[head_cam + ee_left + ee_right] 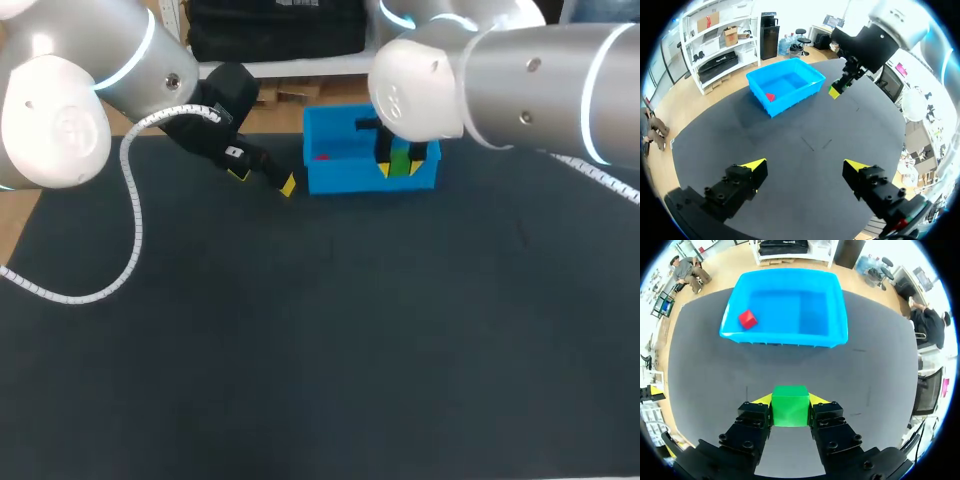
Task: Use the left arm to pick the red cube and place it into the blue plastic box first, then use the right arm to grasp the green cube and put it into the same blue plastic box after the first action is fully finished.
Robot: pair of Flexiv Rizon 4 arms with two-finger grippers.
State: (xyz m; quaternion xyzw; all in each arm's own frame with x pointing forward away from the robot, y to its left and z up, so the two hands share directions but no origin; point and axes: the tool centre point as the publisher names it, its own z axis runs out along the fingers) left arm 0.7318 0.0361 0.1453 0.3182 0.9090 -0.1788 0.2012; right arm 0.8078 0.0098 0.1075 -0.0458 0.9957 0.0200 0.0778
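Blue box (330,182): stands open side up on the far part of the table (300,340). The places below are given from it.

Red cube (321,156): lies inside the blue box on its floor, close to the left wall as the head view shows it. It sits a little askew to the walls, and neither claw touches it.

Green cube (790,407): is held in the right claw (790,402) and off the table. In the head view it shows against the blue box's front wall, toward the right end. In the right wrist view the dark table is under it and the blue box lies ahead, so it is not inside the box. In the left wrist view it hangs near one corner of the box.

Right claw: is closed onto the green cube, with one yellow tip pressed to each of two opposite faces. The cube fills the gap between them.

Left claw (263,180): is spread wide with nothing between its yellow tips. It hangs above the table to the left of the blue box, near the left front corner but apart from it. In its own wrist view the blue box lies well ahead, with dark table between.

Left arm (60,120): comes in from the left of the blue box. A white coiled cable (135,230) hangs from it in a loop over the table on that side.

Right arm (540,90): comes in from the right. In the head view its large pale joint covers the back right part of the blue box.
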